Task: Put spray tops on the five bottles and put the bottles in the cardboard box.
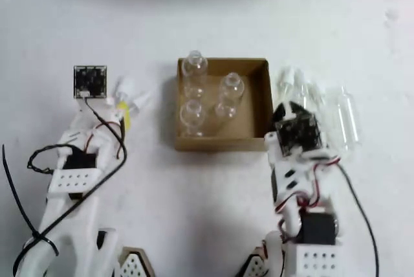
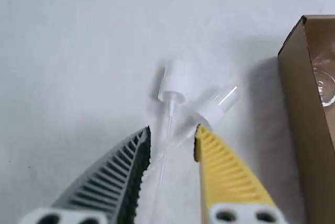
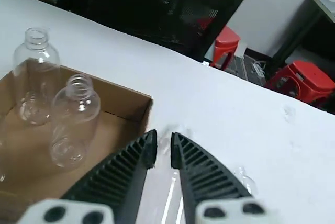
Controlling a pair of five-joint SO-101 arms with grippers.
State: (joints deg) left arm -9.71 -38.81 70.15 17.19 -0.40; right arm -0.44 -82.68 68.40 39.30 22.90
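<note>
Left of the scene, the left arm's hand (image 2: 172, 140), with one grey and one yellow finger, is lowered to the white worktop (image 1: 207, 24) with its fingers apart. A white plastic spray top (image 2: 175, 81) lies just ahead of the fingertips, and its thin dip tube runs back into the gap between them. It cannot be told whether the tube touches either finger. A second spray top with a clear cover (image 2: 217, 104) lies touching or just beside the first, close to the yellow finger's tip.

At centre, the open brown cardboard box (image 1: 220, 142) sits on the worktop. At least three clear plastic bottles (image 1: 194, 68) stand upright inside it, with open necks and no tops.

Just right of the box's near right corner is the right arm's hand (image 3: 162, 148). Its dark ribbed fingers are slightly apart, with a narrow gap and nothing gripped. Beyond it lies a small cluster of further white spray tops (image 1: 291, 83). At the far right, a clear bottle (image 1: 346, 118) lies on its side on the worktop.
</note>
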